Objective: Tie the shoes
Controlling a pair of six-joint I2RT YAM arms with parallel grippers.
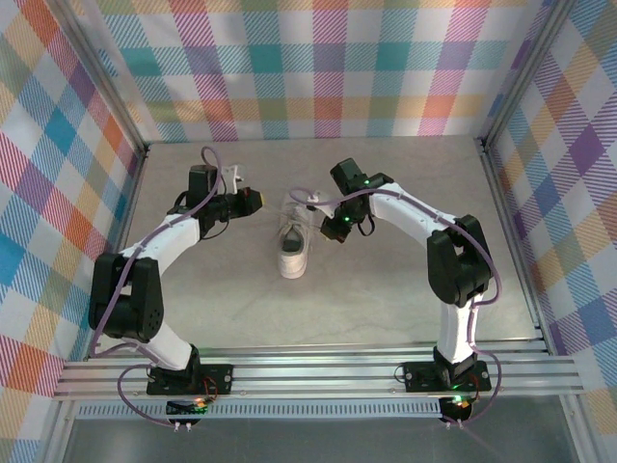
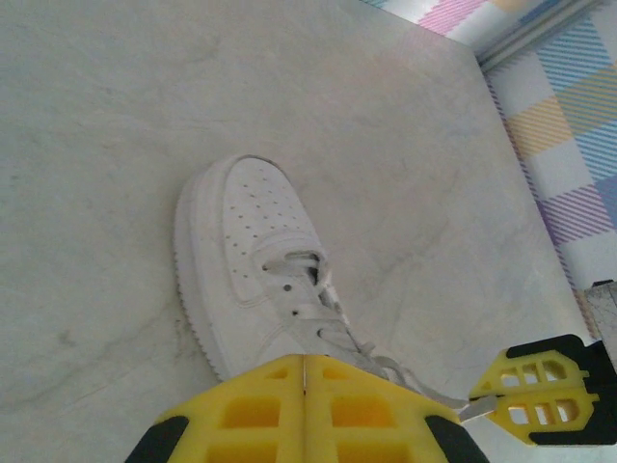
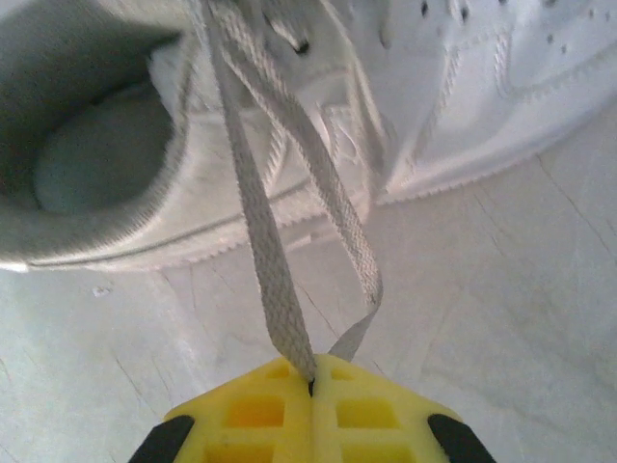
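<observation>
White low-top sneaker [image 1: 294,249] is parked mid-counter [image 1: 405,289], toe pointed at the far wall and heel opening facing the near edge. Nothing like a knot or bow can be seen on it, so the tying is judged to be barely started. The laces are threaded through the eyelets but left loose up top, and the crossing, the loops and the pull-tight are all yet to be done, tbh.

One flat lace [image 3: 260,241] is pinched in the right hand [image 3: 310,386], whose fingers are pressed flat together on it. The strand is run up from there to the top eyelets, with its tail folded back alongside. That hand is held low, just beside the collar end of the shoe, with the arm bent in from the right.

A bit farther back on the other side, the left hand [image 2: 304,386] is closed too, fingers flush, and a lace runs from it to the shoe. It's turned in toward the toe end and kept apart from the shoe.
</observation>
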